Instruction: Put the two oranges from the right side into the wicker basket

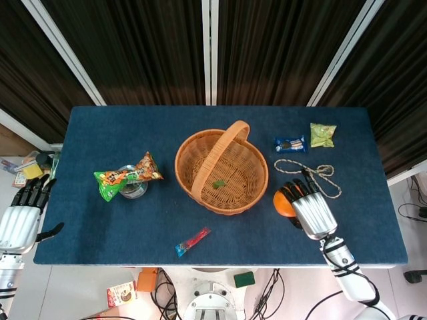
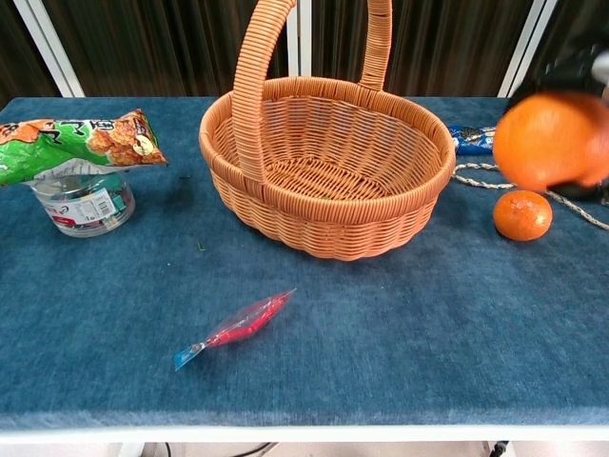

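One large orange [image 2: 547, 141] sits in the right hand [image 1: 311, 210], whose fingers [image 1: 293, 191] wrap around it; it is raised clear of the surface [image 2: 381, 324], apparently so it can pass over the rim. A second, smaller orange [image 2: 522, 215] rests on the surface just below it in the chest view, near a coil of rope [image 1: 308, 173]. That makes two oranges, neither yet in the wicker basket [image 1: 222, 171]. The one basket stands at the middle of the surface, just left of the lifted fruit, its handle arching overhead and only a small green scrap inside.

The left hand [image 1: 20, 217] hangs off the left edge, fingers spread, holding nothing, well clear of the work.

Other items, one each: a snack bag [image 1: 127, 177] lying atop a clear jar [image 2: 81, 203], a red sachet [image 1: 192, 241], a blue cookie packet [image 1: 291, 144] and a green packet [image 1: 322, 135].
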{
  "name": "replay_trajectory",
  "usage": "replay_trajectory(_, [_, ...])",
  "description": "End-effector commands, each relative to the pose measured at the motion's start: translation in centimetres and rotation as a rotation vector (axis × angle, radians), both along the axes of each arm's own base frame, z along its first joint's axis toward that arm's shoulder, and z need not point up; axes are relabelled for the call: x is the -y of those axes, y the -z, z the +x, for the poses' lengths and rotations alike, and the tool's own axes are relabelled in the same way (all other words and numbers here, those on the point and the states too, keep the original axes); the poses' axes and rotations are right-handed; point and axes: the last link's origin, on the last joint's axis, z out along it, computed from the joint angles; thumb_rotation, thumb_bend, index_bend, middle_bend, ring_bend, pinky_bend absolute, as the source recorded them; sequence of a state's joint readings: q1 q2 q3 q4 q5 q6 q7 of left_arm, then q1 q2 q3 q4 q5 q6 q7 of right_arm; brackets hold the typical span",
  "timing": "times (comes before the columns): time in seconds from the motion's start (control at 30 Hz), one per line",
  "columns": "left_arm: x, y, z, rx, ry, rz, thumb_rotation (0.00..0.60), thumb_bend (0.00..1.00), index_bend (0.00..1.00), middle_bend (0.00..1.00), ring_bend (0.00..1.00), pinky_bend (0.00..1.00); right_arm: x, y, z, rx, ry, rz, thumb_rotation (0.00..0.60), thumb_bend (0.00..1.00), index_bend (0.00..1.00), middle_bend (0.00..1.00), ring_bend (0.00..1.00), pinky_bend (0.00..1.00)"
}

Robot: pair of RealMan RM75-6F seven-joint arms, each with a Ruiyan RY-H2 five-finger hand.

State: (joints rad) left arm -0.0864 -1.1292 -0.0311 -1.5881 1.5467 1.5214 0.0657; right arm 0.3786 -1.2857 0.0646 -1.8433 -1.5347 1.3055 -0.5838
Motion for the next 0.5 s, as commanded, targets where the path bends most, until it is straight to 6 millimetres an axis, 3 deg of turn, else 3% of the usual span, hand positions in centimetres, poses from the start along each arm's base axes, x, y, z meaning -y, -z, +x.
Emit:
replay_trajectory(0.03, [0.0, 0.0, 0.0, -0.001, 0.002, 0.001, 0.6, 0.13, 0.05, 0.02, 0.02, 0.15, 1.6, -1.0, 2.6, -0.002, -0.047, -0.02, 0.6, 0.32, 0.4, 0.26, 0.21, 0.0])
replay_trajectory(0.27, [0.1, -0.1, 0.0, -0.001, 0.003, 0.006, 0.6, 0.13, 0.05, 0.02, 0.02, 0.15, 5.0, 1.8, 7.2, -0.042, -0.05, 0.088, 0.6, 0.32, 0.4, 0.24, 0.19, 0.0])
replay_trajectory(0.5, [0.1, -0.4, -0.1, 0.008, 0.003, 0.013, 0.6, 0.13, 0.05, 0.02, 0.02, 0.15, 7.9, 5.6, 10.0, -0.04, 0.01, 0.175, 0.6, 0.31, 0.39, 0.23, 0.19, 0.0])
